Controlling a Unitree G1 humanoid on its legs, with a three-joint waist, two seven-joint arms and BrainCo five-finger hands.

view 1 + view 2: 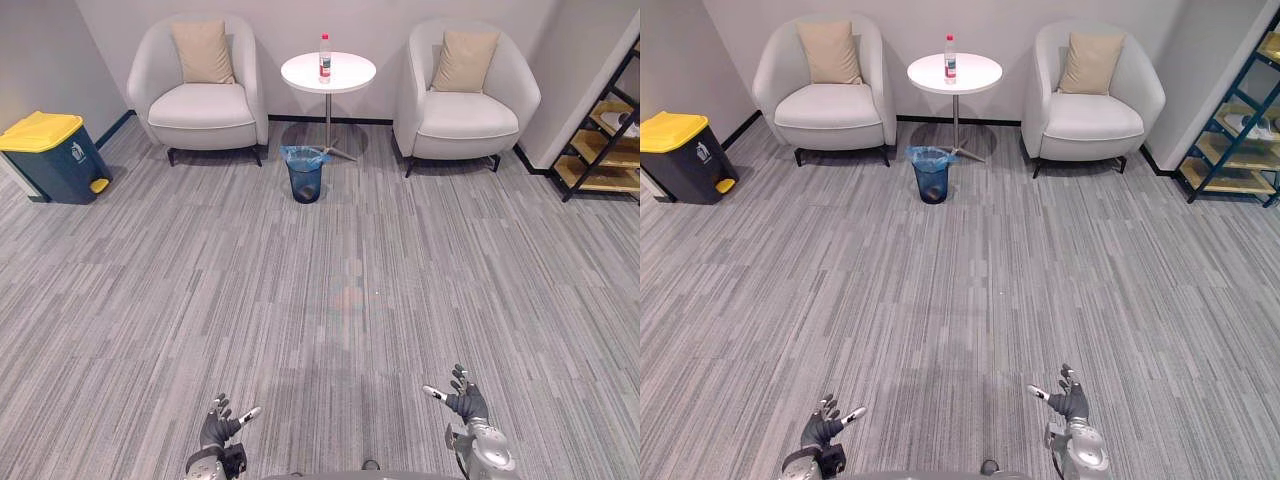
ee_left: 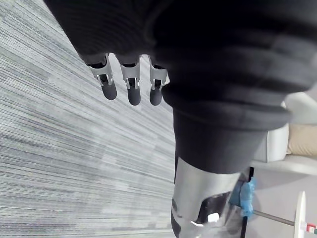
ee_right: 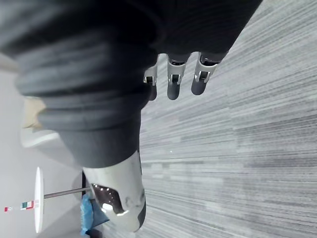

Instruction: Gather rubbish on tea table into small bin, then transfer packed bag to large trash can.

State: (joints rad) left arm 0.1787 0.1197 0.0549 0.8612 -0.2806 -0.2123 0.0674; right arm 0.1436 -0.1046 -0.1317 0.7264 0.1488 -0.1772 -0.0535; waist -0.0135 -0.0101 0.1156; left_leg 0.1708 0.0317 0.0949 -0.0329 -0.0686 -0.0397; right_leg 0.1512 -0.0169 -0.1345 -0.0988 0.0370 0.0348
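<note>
Ahead, 1 bottle [image 1: 324, 57] stands upright on the tea table [image 1: 352, 72] — left robot hand [image 1: 215, 430], right robot hand [image 1: 467, 404] spread, empty.

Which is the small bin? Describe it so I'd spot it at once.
At the far wall two pale armchairs flank a round white table. On the carpet just before the table's foot stands the small bin, round, dark, lined with a blue bag. The large trash can by the left wall is boxy with a yellow lid.
</note>
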